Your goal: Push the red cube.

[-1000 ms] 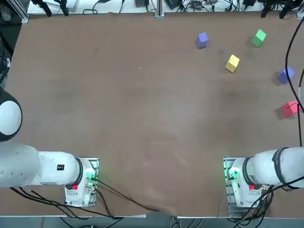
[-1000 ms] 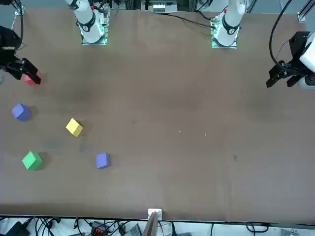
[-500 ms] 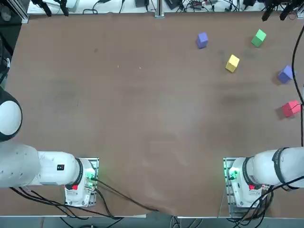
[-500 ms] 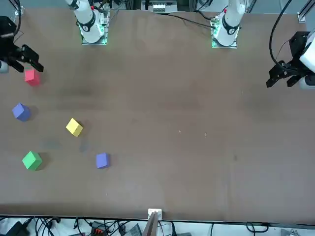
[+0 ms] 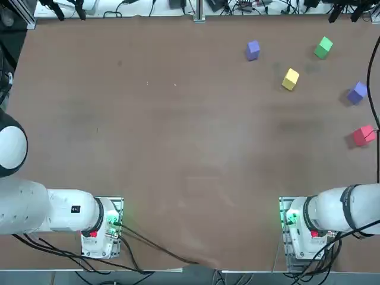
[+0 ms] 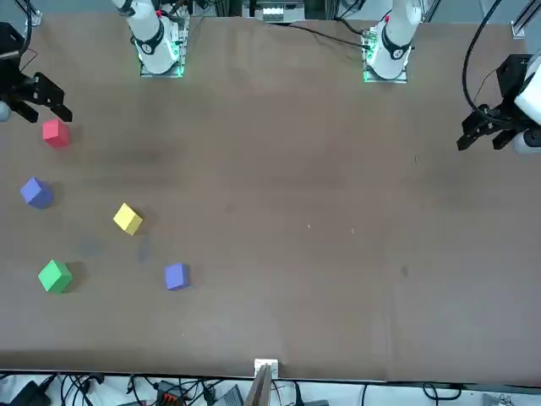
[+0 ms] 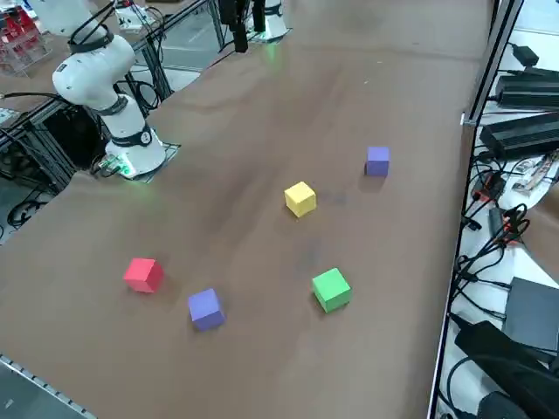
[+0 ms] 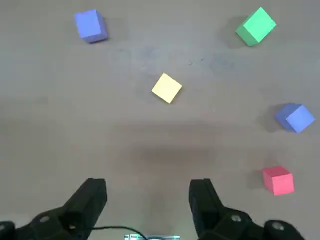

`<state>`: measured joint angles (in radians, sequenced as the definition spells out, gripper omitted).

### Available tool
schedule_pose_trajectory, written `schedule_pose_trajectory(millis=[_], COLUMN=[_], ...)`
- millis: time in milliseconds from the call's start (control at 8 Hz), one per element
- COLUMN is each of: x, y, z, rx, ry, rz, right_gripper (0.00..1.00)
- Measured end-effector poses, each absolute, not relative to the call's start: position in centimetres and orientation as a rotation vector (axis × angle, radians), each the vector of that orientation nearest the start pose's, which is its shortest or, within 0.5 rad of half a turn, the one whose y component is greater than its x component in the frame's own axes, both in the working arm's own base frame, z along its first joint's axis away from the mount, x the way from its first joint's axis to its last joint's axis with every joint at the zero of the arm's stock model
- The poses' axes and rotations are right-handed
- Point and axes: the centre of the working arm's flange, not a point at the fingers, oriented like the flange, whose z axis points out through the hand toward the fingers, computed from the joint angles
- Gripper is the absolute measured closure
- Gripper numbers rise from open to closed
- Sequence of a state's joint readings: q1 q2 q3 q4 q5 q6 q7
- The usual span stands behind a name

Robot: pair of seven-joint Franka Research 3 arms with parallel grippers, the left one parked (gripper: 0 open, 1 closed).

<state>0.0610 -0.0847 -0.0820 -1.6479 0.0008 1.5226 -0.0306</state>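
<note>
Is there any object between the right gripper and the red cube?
No. In the front view only bare table separates the open right gripper from the red cube.

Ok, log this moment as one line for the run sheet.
right gripper: open, off the table, apart from the cubes | red cube: flat on table, untouched, near its edge | nearest neighbour: purple cube
</note>
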Motion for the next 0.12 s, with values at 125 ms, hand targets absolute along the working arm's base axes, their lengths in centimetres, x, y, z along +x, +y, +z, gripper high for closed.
schedule_pose_trajectory(millis=[125], x=[52.27], y=[-1.26], z=[62.90], rx=[-3.131], ry=[-0.010], rz=[0.066], right_gripper=[0.00])
